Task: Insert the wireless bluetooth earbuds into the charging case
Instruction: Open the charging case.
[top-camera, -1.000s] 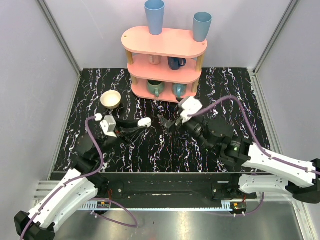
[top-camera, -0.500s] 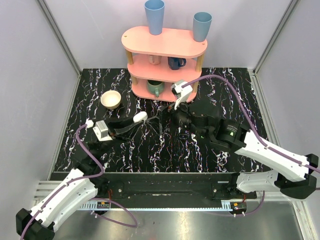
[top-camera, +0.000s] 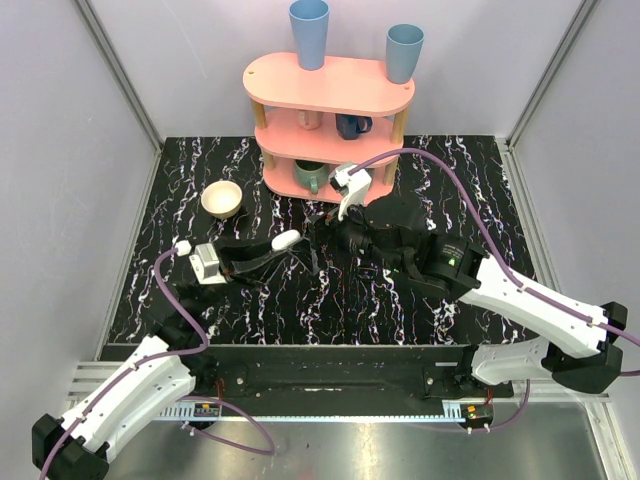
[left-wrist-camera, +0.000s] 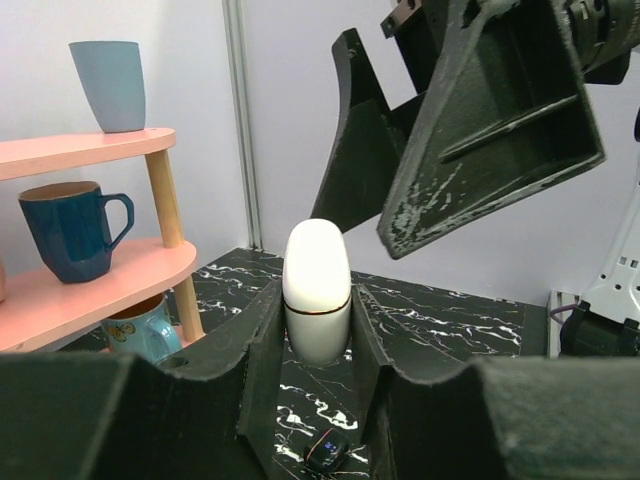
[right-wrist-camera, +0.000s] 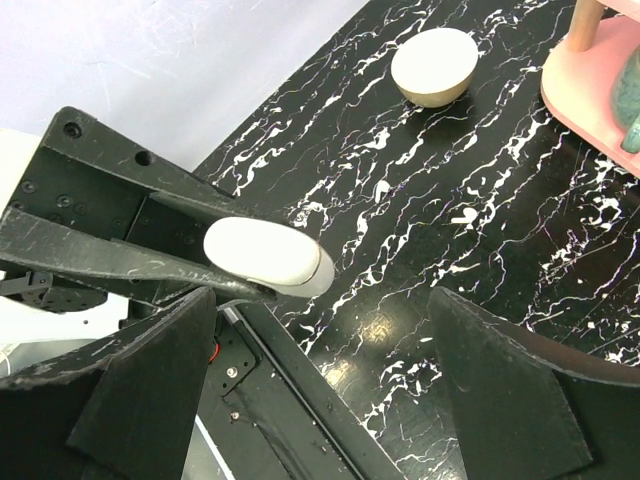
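My left gripper (top-camera: 286, 243) is shut on the charging case (top-camera: 287, 240), a smooth white oval shell with a thin seam, closed, held above the table. In the left wrist view the case (left-wrist-camera: 317, 290) stands upright between the two fingertips. A small black earbud (left-wrist-camera: 335, 447) with a blue light lies on the table under the left fingers. My right gripper (top-camera: 318, 240) is open and empty, just right of the case at about the same height. In the right wrist view the case (right-wrist-camera: 265, 255) lies just beyond my open right gripper (right-wrist-camera: 320, 390).
A pink three-tier shelf (top-camera: 330, 85) with mugs and two blue cups stands at the back. A cream bowl (top-camera: 222, 198) sits on the black marbled table (top-camera: 450, 170) at the back left. Grey walls close in both sides.
My right gripper has swung left towards the case and now hangs beside it. My left arm drew back a little, the case still in its jaws.
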